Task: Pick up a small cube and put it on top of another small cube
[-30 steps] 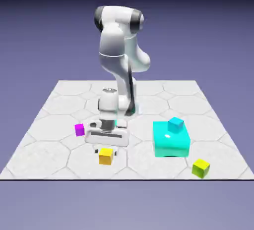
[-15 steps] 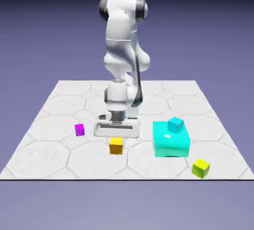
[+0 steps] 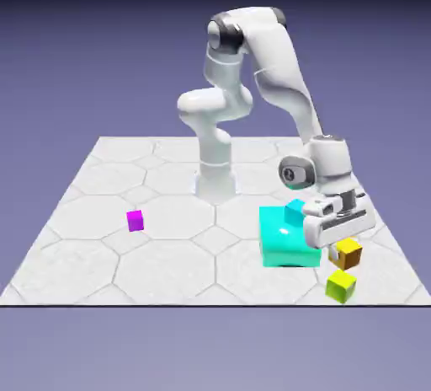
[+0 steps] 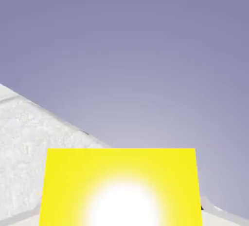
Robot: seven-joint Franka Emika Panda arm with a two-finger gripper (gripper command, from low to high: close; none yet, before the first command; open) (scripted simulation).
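Above the tiled table [image 3: 101,212], fingers [image 3: 345,242] clamp the shaded orange-brown cube [image 3: 346,253].

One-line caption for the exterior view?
End effector carries small golden-orange cube just above small lime-green cube.

No readable text, labels, brands or numbers anywhere. Cube faces are plain in both views. Arm and table carry no markings either.
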